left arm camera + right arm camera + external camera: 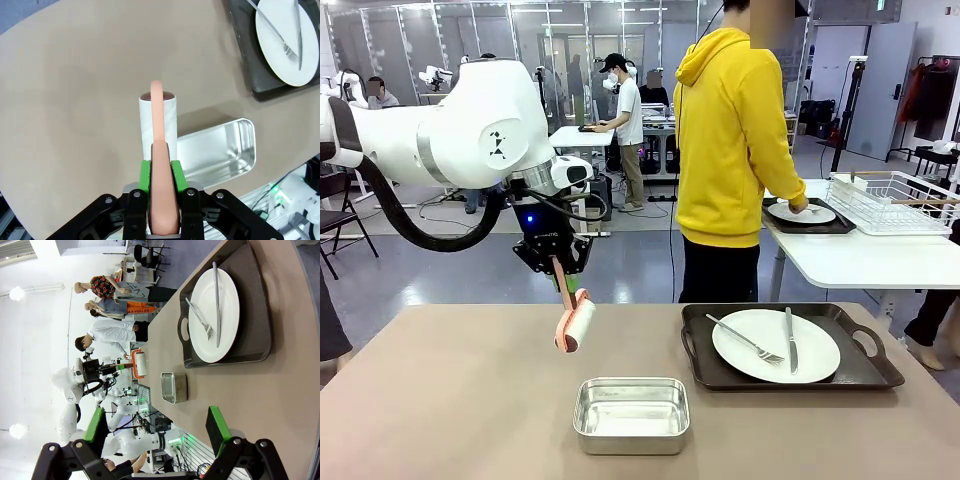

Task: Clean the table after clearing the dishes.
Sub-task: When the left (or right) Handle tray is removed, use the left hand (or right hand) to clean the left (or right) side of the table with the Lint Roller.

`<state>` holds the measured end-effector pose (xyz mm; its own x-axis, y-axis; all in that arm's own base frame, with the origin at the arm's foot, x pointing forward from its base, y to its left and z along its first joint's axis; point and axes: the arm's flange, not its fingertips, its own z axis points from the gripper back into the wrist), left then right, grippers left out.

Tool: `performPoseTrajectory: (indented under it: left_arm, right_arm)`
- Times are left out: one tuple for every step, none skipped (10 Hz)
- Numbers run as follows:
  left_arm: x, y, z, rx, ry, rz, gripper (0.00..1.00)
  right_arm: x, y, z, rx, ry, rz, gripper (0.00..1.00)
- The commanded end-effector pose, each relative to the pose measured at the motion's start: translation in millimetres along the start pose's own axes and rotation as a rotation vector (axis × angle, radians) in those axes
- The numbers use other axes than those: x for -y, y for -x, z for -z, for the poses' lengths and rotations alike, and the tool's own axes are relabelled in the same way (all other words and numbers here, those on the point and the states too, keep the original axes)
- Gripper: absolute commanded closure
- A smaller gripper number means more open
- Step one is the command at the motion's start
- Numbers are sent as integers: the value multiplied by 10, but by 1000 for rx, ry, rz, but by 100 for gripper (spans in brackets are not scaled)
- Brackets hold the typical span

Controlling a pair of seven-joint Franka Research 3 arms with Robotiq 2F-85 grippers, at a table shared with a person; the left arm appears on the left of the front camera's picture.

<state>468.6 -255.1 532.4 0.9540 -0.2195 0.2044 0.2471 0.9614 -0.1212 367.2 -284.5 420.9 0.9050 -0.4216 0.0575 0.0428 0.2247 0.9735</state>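
On the right half of the brown table (450,400), at about 3 o'clock from its middle, you have a black tray (865,375). Its long side runs from 9 to 3, the same way as the table's long side. A white plate (815,362) sits in the tray. A fork (745,339) lies on the plate with its prongs at 4 o'clock and its handle end at 10. A knife (790,340) lies just beside it and runs from 12 to 6.

A second tray (840,226) with a second plate (800,213) is on the white table (860,262), far off at 2 o'clock. A person (730,130) in a yellow top stands there with one hand (799,205) on that plate.

Your left claw (560,262) hangs over the brown table at about 10 o'clock from the middle. It is squeezed tight on the pink handle (162,200) of a sticky roller (575,325). In the left wrist view the green pads (145,175) press on both sides of the handle. The white roll hangs below the claw and tilts from 1 down to 7. It hangs clear of the table top.

A small steel pan (631,415) sits at 6 o'clock, near your edge. It is close to the roller but apart from it.

Your right claw (156,424) is spread wide, with nothing between its fingers (216,422). It looks along the table toward the tray.
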Motion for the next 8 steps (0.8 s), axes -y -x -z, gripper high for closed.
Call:
performPoseTrajectory:
  left_arm:
    - [-17, -23, -63, 11, 2, 4, 84]
    - [-17, -23, -63, 11, 2, 4, 84]
    - [-17, -23, -63, 11, 2, 4, 84]
    - [-17, -23, -63, 11, 2, 4, 84]
    - [2, -13, -26, 6, 1, 0, 79]
    - [-229, -35, -9, 26, 97, -57, 79]
    - [-428, -9, 30, 71, 156, -109, 79]
    - [-575, 23, 111, 100, 194, -147, 79]
  right_arm:
    - [-25, 19, -8, 2, -2, -4, 0]
    - [-25, 19, -8, 2, -2, -4, 0]
    - [-25, 19, -8, 2, -2, -4, 0]
    - [-25, 19, -8, 2, -2, -4, 0]
    - [-25, 19, -8, 2, -2, -4, 0]
    - [-25, 19, -8, 2, -2, -4, 0]
    - [-25, 19, -8, 2, -2, -4, 0]
    - [-25, 19, -8, 2, -2, -4, 0]
